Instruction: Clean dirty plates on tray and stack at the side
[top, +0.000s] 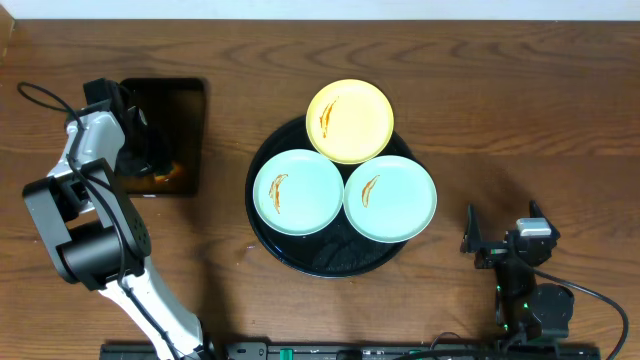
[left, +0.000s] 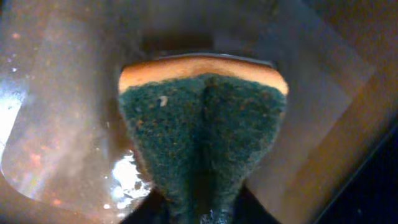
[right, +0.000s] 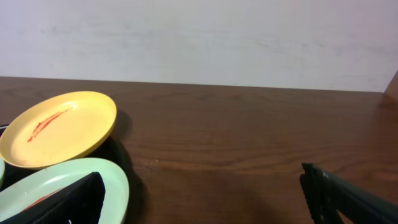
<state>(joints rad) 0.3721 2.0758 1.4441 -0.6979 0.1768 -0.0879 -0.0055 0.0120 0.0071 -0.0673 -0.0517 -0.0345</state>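
Observation:
Three dirty plates lie on the round black tray, each with an orange-brown smear: a yellow plate at the back, a mint plate at the left and a mint plate at the right. Far left, my left gripper is down in a rectangular black tray. In the left wrist view my left gripper is shut on a sponge, green scouring face up, orange layer at the far edge, creased by the squeeze. My right gripper stands open over bare table, right of the tray.
The rectangular black tray has a wet, brownish floor. In the right wrist view the yellow plate and a mint plate lie to the left of my fingers. Brown wooden table surrounds everything, with a pale wall beyond.

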